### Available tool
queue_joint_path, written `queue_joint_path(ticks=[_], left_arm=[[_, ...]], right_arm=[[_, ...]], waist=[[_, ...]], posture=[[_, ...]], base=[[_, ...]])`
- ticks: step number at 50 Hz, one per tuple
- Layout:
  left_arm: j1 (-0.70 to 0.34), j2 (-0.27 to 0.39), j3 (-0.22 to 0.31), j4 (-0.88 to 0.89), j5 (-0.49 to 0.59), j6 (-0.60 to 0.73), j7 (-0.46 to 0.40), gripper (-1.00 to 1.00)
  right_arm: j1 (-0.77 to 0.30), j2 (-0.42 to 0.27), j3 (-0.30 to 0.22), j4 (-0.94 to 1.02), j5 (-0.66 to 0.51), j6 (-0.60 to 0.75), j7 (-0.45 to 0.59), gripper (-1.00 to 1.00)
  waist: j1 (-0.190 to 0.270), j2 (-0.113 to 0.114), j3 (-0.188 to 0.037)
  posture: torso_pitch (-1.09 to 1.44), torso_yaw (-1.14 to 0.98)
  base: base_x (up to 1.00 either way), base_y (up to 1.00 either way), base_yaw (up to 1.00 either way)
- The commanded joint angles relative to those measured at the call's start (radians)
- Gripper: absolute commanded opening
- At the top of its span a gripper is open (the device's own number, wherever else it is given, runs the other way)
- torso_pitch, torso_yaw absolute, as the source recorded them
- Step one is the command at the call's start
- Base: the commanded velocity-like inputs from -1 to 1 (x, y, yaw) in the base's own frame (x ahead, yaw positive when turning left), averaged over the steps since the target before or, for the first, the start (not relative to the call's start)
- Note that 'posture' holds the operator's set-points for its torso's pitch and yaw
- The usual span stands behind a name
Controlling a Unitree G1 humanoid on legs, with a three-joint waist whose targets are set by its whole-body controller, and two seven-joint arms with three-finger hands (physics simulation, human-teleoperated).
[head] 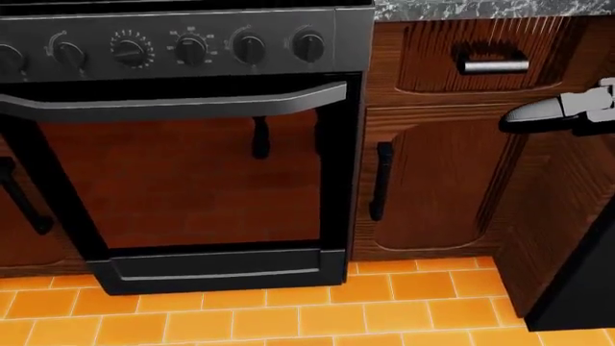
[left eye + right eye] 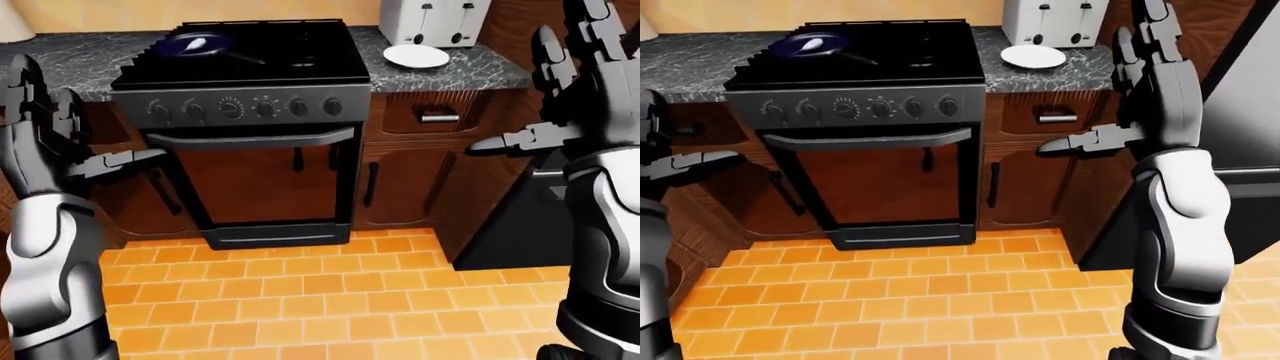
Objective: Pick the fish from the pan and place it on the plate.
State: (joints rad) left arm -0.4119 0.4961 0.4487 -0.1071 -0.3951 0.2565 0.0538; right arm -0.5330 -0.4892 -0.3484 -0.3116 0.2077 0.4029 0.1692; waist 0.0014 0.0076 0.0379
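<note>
Both hands, left hand (image 2: 45,127) & right hand (image 2: 570,90), raised wide, empty, prob. for balance; pale fish (image 2: 197,44) in dark blue round pan (image 2: 190,46), white round plate (image 2: 416,55) apart.

A black oven with a dark glass door (image 1: 182,176) is filling the left and middle, a row of round black knobs (image 1: 190,47) running above its grey bar handle (image 1: 173,102). To its right, a dark wooden cabinet door (image 1: 437,180) is sitting under a drawer with a silver handle (image 1: 490,66). One grey robot finger (image 1: 553,112) is poking in from the right edge. Orange floor tiles (image 1: 288,317) are lying nearest.
</note>
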Motion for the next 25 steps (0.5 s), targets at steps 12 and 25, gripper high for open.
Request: queue_joint_path(ticks=[12, 25], left_arm=[[-0.030, 0.033, 0.021, -0.047, -0.010, -0.029, 0.005, 1.00], [-0.036, 0.047, 0.029, -0.047, -0.017, -0.027, 0.012, 1.00]], right_arm=[[-0.042, -0.027, -0.021, -0.046, 0.005, -0.011, 0.013, 1.00], [-0.051, -0.032, -0.020, -0.047, 0.008, -0.007, 0.021, 1.00]], waist=[[-0.012, 0.046, 0.000], [-0.006, -0.042, -0.001]], posture=[[0.00, 0.00], [0.00, 0.00]], base=[[0.13, 0.22, 0.00], [0.25, 0.34, 0.00]])
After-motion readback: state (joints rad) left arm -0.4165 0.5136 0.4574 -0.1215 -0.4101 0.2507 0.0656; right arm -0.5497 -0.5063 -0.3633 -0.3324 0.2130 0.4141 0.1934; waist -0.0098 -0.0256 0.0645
